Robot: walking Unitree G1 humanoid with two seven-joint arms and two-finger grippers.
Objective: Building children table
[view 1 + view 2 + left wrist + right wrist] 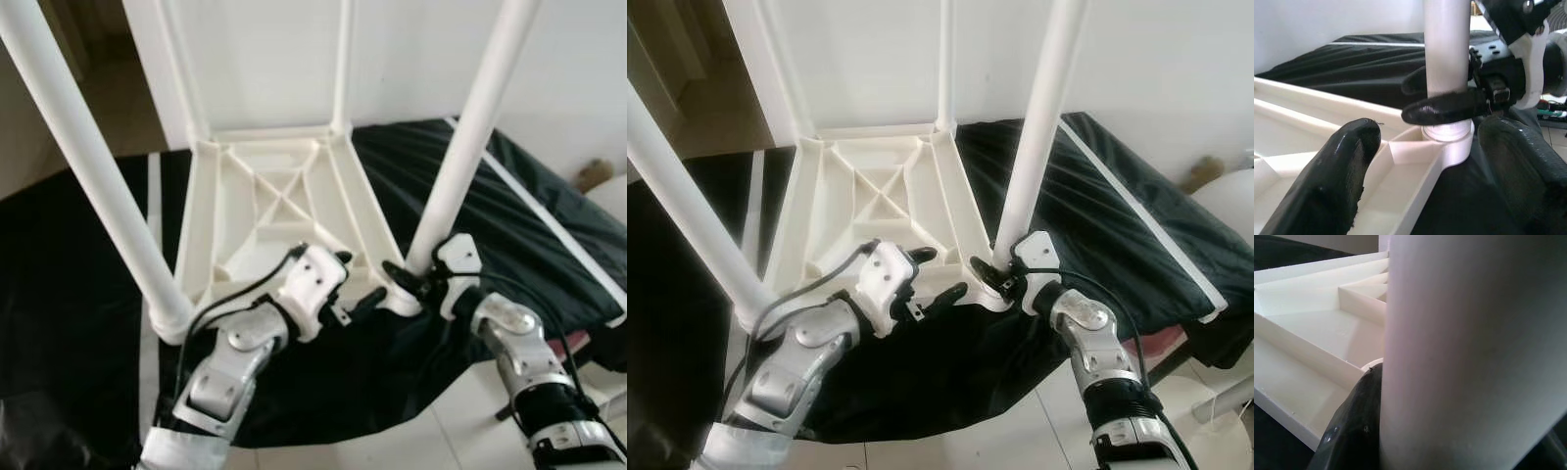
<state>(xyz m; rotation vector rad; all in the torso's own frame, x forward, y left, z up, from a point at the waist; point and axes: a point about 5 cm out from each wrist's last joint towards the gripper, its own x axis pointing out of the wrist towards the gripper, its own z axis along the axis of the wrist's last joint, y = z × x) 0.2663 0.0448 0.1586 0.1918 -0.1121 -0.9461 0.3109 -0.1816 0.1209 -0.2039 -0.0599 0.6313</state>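
The children's table (279,211) lies upside down on a black sheet (78,294), its ribbed white underside facing up. Four white tubular legs rise from its corners. The near-left leg (88,157) and the near-right leg (470,137) stand closest to the camera; two thinner-looking legs stand at the far corners against a white wall (274,59).

The right tool (409,279) is at the base of the near-right leg, just above the corner socket (1449,142). In the left wrist view its black fingers (1444,107) lie on either side of the white tube, narrow and closed against it, so the right tool holds the leg. The right wrist view confirms the contact: the tube sits directly ahead and a black finger (1354,426) presses against its lower part, with the table's ribbed compartments beyond.

The left tool (355,284) is at the near edge of the table, just beside the same corner. Its two fingers are spread wide and hold nothing: one finger (1327,186) lies over the table's rim, the other (1528,161) is outside the edge over the black sheet. The corner socket lies between and ahead of them.

A pale tiled floor (431,431) shows beneath the sheet's near edge.
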